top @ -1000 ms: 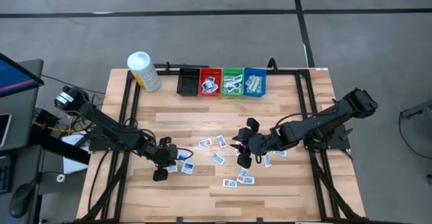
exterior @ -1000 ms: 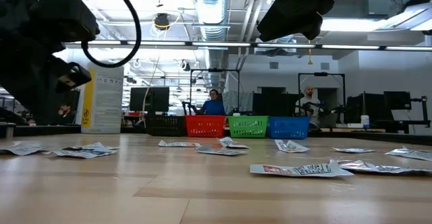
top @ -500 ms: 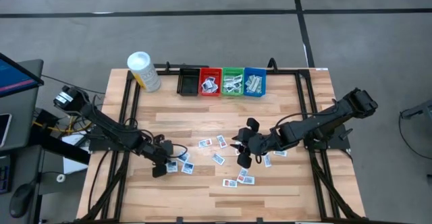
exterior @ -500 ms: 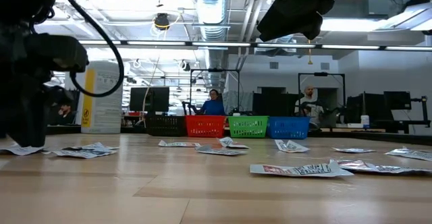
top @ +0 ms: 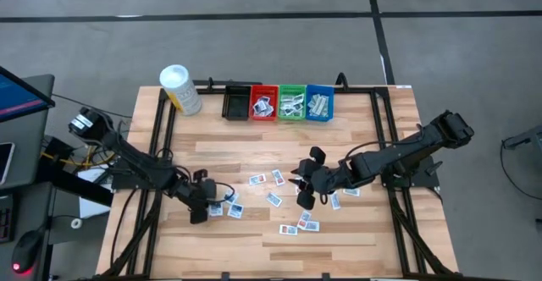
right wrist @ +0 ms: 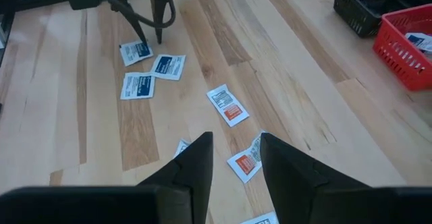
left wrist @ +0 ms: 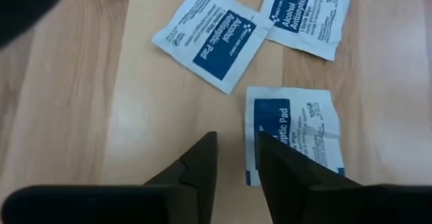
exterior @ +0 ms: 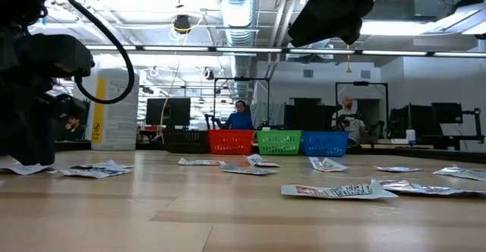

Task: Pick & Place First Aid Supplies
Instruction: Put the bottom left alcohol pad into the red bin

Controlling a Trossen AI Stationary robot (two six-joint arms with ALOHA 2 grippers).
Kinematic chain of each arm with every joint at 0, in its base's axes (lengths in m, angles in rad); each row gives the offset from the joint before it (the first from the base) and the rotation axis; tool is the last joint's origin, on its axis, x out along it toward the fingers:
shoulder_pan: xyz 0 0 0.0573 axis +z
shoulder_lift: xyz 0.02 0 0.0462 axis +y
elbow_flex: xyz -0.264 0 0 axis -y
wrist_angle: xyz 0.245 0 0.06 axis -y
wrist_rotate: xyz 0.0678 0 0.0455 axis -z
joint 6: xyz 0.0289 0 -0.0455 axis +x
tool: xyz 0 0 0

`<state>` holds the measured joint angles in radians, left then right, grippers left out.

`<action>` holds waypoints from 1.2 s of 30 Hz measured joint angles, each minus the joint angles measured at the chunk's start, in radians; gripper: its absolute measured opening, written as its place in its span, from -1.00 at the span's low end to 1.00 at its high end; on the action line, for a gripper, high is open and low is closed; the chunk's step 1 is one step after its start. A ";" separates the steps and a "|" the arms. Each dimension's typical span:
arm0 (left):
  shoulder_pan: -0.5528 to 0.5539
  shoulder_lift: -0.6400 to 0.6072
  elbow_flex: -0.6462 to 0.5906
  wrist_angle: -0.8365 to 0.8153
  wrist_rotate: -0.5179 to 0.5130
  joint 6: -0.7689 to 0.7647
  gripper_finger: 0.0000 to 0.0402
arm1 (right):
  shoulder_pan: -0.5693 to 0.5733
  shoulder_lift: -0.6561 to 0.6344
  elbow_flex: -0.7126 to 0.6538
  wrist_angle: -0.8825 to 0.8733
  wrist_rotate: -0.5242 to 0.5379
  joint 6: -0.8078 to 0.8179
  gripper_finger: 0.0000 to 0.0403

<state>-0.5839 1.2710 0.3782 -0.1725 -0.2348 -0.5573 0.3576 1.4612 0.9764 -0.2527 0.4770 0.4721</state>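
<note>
Antiseptic pad packet (left wrist: 295,133) flat on table, long axis along left claw (left wrist: 236,158), its fingers slightly spread, empty.

Packets (top: 275,199) scattered mid-table between both grippers; bins (top: 279,102) in back row, bottle (top: 179,89) left of them, seemingly upright.

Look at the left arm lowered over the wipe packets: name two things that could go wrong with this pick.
1. The left claw stands open over the edge of one antiseptic pad packet. The packet lies flat on the table, so the fingertips may slide over it and close on nothing.
2. Two more packets lie close beside it; a sideways nudge could shift them or pinch up two together.
The right claw waits mid-table above other packets.
</note>
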 joint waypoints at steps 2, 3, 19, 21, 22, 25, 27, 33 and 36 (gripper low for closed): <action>-0.010 0.013 0.000 0.007 -0.030 0.022 -0.47 | 0.000 0.000 0.000 0.000 0.003 0.000 -0.41; -0.014 0.023 0.001 0.012 -0.043 0.026 -0.46 | 0.000 0.000 0.000 0.000 0.003 0.000 -0.41; -0.032 0.145 0.007 0.111 -0.090 0.030 -0.67 | 0.000 0.000 0.000 0.000 0.011 0.000 -0.41; -0.032 0.145 0.007 0.111 -0.090 0.030 -0.81 | 0.000 0.000 0.000 0.000 0.018 0.000 -0.41; -0.032 0.145 0.006 0.111 -0.090 0.030 -0.88 | 0.000 0.000 0.000 0.000 0.019 0.000 -0.41; -0.032 0.145 0.006 0.112 -0.090 0.030 -0.97 | -0.001 0.000 0.000 0.000 0.019 0.000 -0.41; -0.032 0.145 0.006 0.113 -0.099 0.030 -0.97 | -0.001 0.000 0.000 0.000 0.019 0.000 -0.41; -0.032 0.076 -0.005 0.125 -0.110 0.089 -0.98 | -0.001 0.000 0.000 0.000 0.019 0.000 -0.41; -0.032 0.031 -0.007 0.122 -0.139 0.099 -0.98 | 0.000 0.000 0.000 0.000 0.019 0.000 -0.41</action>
<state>-0.6156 1.3016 0.3716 -0.0509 -0.3733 -0.4584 0.3571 1.4612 0.9764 -0.2531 0.4965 0.4725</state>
